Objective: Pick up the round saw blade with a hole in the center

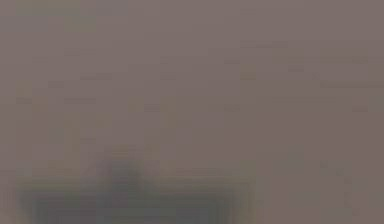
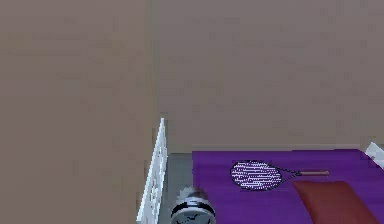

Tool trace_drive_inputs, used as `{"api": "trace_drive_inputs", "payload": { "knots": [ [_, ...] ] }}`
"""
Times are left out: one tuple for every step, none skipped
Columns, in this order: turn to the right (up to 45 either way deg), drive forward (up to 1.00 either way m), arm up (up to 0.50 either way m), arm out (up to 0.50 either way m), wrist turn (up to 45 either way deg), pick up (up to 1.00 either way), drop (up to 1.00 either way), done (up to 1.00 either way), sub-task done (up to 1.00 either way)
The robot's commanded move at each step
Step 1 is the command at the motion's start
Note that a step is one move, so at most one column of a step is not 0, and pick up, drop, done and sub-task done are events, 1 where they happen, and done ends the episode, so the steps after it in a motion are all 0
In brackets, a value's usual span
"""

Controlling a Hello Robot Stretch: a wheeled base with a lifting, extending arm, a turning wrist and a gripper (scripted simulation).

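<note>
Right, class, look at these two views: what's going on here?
The robot faces a plain wall, with a purple-covered bed at its arm side. A racket lies on it next to a reddish cushion. A white rail edges the bed, and a small round dark-and-white object sits by it.

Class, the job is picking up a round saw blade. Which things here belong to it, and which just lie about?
Job: perhaps the round dark-and-white thing at the arm side view's bottom edge; too small to tell what it is.
Lying about: racket, purple bed, red cushion, white rail.
</note>
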Motion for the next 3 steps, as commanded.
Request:
{"api": "trace_drive_inputs", "payload": {
  "knots": [
    [0.0,0.00,0.00,0.36,0.0,0.00,0.00,0.00,0.00],
    [0.0,0.00,0.00,0.00,45.0,0.00,0.00,0.00,0.00],
    [0.0,0.00,0.00,0.00,45.0,0.00,0.00,0.00,0.00]
  ]
}}
